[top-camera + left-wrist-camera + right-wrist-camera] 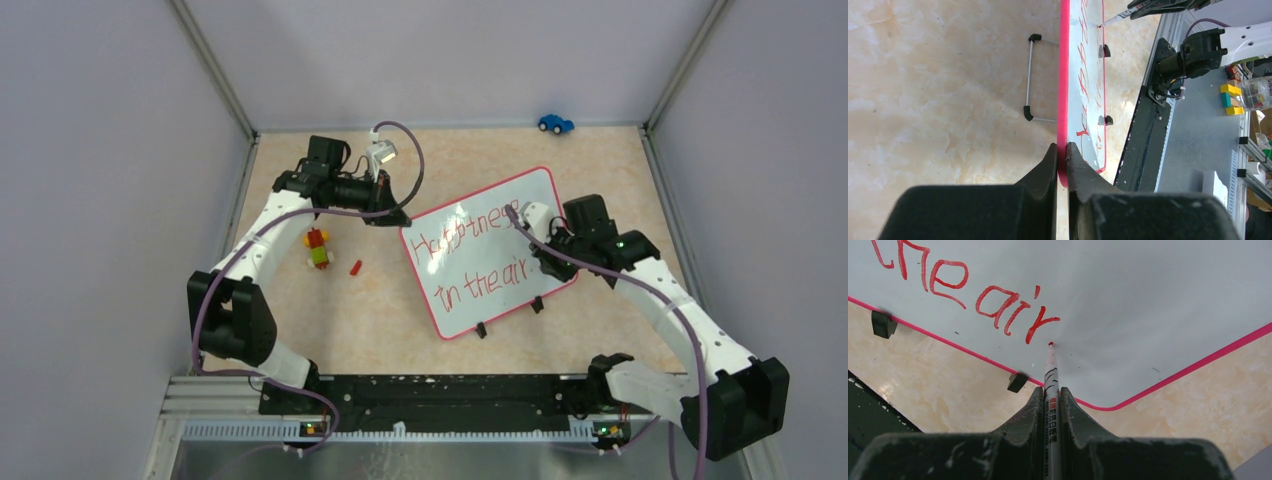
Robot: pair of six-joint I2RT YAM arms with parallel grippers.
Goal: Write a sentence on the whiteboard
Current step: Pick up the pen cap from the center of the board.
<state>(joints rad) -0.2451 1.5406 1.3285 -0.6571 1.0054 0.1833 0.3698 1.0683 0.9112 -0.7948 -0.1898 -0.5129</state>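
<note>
1. Top external view: the whiteboard (500, 305) sits skewed on the desk (370, 320), just toward 3 o'clock from centre, with the sentence (455, 245) in two red lines.
2. Left tool (1062, 147) is clenched on the board's pink frame, at its 9 o'clock corner.
3. Right tool (1051, 390) grasps a marker (1051, 365), whose tip touches the board just past "air".

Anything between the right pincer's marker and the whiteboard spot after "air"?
Nothing visible. The marker in the right pincer points straight at the whiteboard, its red tip at the surface just past the last letter of the sentence. The left pincer clamps the board's pink edge, away from that spot.
</note>
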